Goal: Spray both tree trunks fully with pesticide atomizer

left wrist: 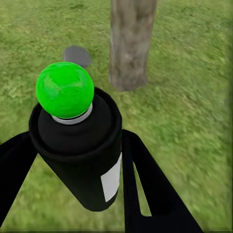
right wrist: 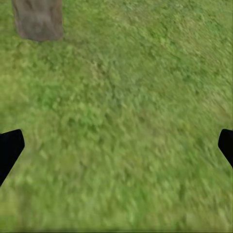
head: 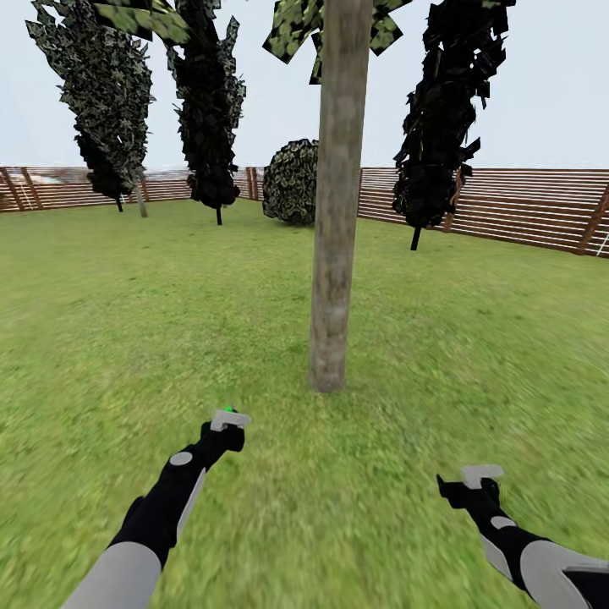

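Now, left end effector (left wrist: 77, 170) gripping green-topped black pesticide atomizer (left wrist: 80, 145), right end effector (right wrist: 116, 145) open, tree trunk (head: 337, 211) ahead.

A mottled grey-brown tree trunk (head: 338, 203) is recorded at frame centre on green grass (head: 127, 321). The pesticide atomizer (left wrist: 80, 145) is noted as black, with a bright green top and white label. A brown slatted fence (head: 507, 207) is seen at right.

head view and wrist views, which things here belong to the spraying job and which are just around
Part of the job:
- pesticide atomizer, green top, held by the left gripper
- tree trunk straight ahead
- grass floor

Just around:
- right gripper, jaws apart over grass
- dark cone-shaped trees
- round bush
- slat fence
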Controlling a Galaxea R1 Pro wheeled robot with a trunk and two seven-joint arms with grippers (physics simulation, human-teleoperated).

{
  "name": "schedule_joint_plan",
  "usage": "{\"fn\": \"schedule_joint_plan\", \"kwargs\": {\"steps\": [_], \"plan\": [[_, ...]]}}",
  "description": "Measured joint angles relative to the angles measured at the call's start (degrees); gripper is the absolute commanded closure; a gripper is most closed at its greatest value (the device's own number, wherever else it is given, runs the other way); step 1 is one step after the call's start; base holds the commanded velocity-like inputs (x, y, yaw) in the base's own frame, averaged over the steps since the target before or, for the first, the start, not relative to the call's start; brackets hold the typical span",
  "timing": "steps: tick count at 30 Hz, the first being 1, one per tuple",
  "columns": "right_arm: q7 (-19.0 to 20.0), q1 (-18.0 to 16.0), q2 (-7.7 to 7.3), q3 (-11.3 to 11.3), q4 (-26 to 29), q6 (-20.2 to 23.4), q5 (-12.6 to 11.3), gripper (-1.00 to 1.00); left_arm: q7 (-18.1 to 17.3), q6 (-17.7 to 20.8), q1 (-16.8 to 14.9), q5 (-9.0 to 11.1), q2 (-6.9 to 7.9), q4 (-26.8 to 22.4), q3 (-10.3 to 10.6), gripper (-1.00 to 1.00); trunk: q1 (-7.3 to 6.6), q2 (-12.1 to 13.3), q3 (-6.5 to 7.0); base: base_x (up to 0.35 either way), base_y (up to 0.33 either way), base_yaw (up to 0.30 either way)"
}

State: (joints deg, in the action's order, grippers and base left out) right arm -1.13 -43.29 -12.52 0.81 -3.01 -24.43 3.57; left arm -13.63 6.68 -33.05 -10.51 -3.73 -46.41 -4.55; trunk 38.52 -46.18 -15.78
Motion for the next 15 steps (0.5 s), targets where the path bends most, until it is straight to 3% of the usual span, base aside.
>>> {"fn": "schedule_joint_plan", "kwargs": {"steps": [5,9,15], "plan": [[-0.2,0.3,-1.1,0.0,0.1,0.0,0.3,-1.0,0.0,-0.1,0.0,0.0,-0.12,1.1,0.0,1.0,0.0,0.0,0.0,0.182,0.0,0.0],[-0.8,0.5,-2.24,0.1,0.1,0.1,0.4,-1.0,-0.1,-0.1,0.0,0.0,-0.74,2.1,0.1,1.0,0.0,0.0,0.0,0.317,0.0,0.0],[-3.6,0.9,-2.7,0.1,0.0,0.3,0.4,-1.0,-0.1,-0.1,0.0,-0.1,-1.51,3.8,0.1,1.0,0.0,0.0,0.0,0.343,0.0,0.0]]}}
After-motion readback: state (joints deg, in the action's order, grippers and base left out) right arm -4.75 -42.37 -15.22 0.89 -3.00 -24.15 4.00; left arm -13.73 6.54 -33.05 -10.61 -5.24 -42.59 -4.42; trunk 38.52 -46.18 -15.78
